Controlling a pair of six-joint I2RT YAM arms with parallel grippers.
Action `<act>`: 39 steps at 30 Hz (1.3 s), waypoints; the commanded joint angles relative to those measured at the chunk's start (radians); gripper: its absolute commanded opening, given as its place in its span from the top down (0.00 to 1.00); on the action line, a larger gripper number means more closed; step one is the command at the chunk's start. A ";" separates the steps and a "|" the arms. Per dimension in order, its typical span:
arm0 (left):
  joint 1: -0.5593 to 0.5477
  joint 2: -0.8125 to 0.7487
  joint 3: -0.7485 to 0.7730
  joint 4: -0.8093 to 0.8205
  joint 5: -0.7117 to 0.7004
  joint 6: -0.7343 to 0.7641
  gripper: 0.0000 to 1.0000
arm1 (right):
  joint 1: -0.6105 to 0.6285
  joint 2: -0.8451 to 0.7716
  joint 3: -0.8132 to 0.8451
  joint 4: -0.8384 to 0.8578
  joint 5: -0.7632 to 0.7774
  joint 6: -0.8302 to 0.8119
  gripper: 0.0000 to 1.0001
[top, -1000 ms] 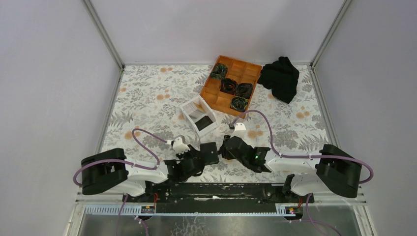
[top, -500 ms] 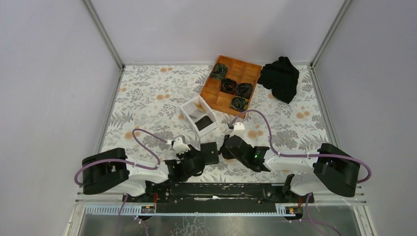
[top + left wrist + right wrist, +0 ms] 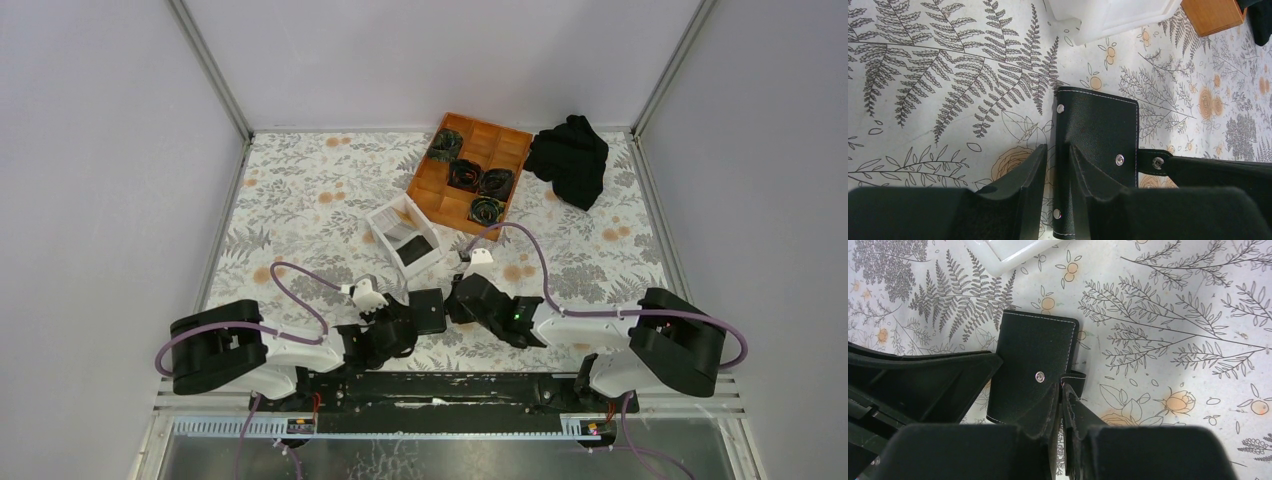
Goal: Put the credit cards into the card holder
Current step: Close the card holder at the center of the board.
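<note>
The card holder (image 3: 428, 311) lies flat on the desk (image 3: 300, 200) between the arms. The left gripper (image 3: 1058, 151), nearly closed, pinches its spine edge to steady it. The right gripper (image 3: 1062, 389) clamps the strap tab (image 3: 1076, 380), probably to unfasten it. The tab points toward the right arm, and the long axis runs roughly near-to-far.

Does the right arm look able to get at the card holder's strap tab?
Likely yes: the right claw is closed on the strap tab, nothing between; the left claw grips the card holder opposite.
</note>
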 commanded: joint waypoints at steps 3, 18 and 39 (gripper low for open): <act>0.002 0.060 -0.026 -0.112 0.110 0.032 0.69 | -0.007 0.038 0.055 0.033 -0.042 -0.031 0.91; 0.005 0.081 -0.017 -0.083 0.119 0.046 0.69 | 0.007 0.127 0.117 0.016 -0.066 -0.061 0.92; 0.003 0.084 -0.015 -0.077 0.120 0.043 0.69 | 0.044 0.143 0.121 -0.045 0.006 -0.072 0.93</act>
